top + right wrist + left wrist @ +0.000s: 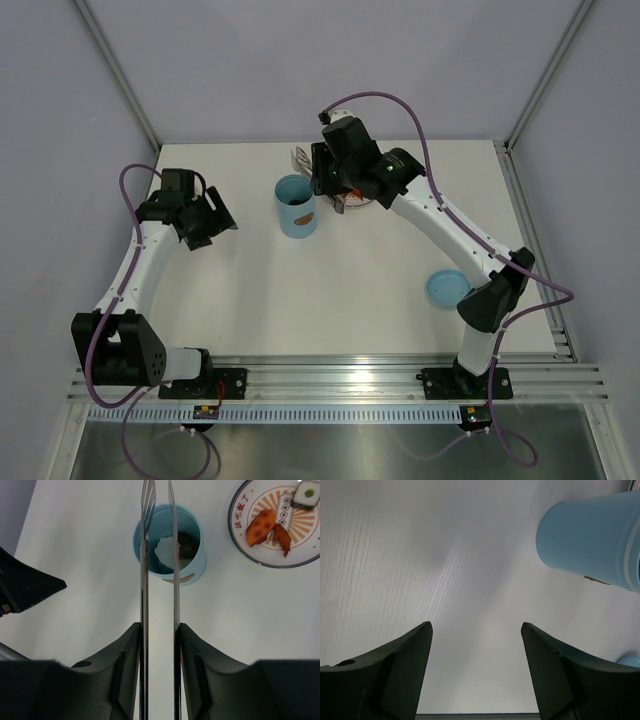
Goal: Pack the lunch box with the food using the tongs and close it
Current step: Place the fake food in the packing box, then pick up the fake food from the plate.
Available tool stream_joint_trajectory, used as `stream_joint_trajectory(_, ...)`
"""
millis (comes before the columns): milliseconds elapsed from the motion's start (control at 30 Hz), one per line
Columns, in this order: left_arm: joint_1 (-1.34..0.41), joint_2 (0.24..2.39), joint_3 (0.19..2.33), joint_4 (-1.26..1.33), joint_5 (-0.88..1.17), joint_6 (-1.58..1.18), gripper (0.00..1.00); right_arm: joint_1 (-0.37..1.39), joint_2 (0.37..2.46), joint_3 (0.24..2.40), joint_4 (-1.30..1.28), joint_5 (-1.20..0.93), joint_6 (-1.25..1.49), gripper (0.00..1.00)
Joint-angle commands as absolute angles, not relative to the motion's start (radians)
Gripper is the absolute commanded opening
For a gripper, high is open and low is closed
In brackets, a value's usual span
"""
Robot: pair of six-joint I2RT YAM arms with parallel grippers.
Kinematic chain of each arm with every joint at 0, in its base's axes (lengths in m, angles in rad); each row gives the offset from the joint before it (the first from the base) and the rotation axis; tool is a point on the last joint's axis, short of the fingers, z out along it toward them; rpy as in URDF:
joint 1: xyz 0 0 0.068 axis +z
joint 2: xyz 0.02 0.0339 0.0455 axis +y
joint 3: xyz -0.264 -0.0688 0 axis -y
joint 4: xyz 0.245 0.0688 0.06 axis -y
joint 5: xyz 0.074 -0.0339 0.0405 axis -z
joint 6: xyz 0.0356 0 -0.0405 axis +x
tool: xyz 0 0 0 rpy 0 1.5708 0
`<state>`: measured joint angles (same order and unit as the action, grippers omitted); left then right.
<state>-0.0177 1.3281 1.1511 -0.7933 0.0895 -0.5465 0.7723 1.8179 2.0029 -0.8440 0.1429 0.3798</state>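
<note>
Right tool (pixel 159 628) grips tongs (pixel 145 580) — tips above lunch box (pixel 195 572).

Red characters in a short column on the pale rim of the plate (pixel 243 515), right wrist view (script too small to read). Small brown mark on the side of the lunch box (pixel 196 562): illegible.

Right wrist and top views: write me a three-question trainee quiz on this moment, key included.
1. True or false: the fingers of the right gripper clamp the tongs, and the lunch box stands open.
2. How many red-orange pieces lie on the plate?
3. The lid lies: A on the lunch box; B on the table; C on the plate.
Key: 1 true; 2 two; 3 B.
</note>
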Motion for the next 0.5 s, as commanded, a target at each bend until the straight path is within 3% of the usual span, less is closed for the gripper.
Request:
stream_joint_trajectory(0,-0.012,1.301,1.15,-0.782,0.078,-0.537,0.76,0.767,1.821,2.1,-0.833,0.241,0.35,0.42)
stream_joint_trajectory(467,-0.012,1.327,1.167,-0.776,0.077,-0.535,0.76,0.489,1.838,1.999,-0.828,0.203,0.367,0.44)
